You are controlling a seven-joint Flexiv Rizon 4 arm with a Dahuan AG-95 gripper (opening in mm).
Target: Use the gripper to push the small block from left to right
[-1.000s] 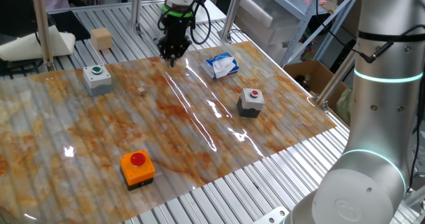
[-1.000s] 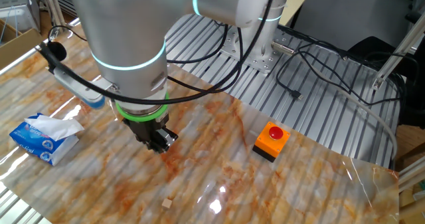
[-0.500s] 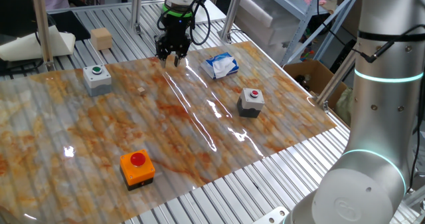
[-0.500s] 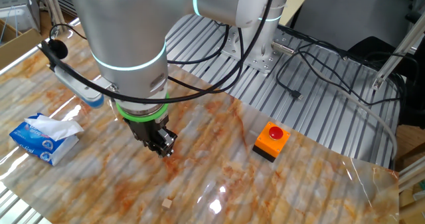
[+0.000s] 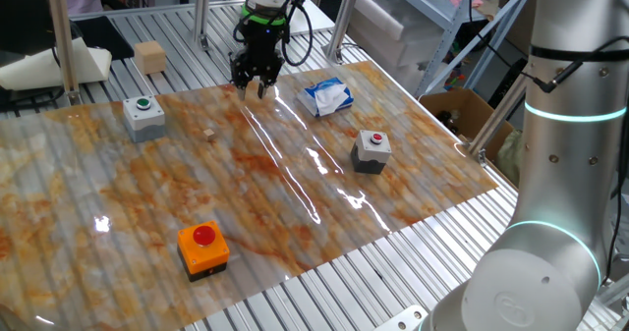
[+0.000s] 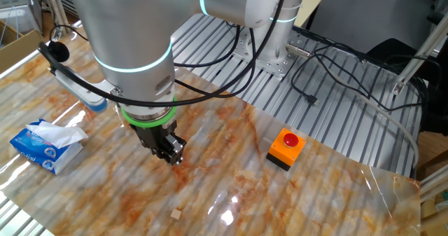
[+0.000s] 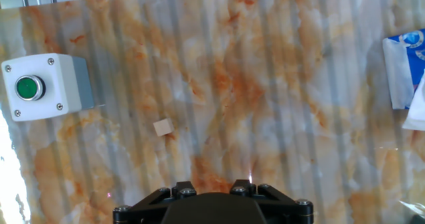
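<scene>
Jaws slightly parted, holding nothing, gripper (image 5: pixel 255 83) above mat, small block (image 7: pixel 163 127) apart, green-button box (image 7: pixel 43 86) only in hand view + one fixed view.

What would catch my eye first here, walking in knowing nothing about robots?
Probably the big silver robot arm, whose black gripper with its bright green ring hangs over the far edge of the marbled orange mat. Next, the orange box with a red button near the mat's front edge. The tiny wooden block is easy to miss, lying alone on the mat, apart from the gripper.
</scene>
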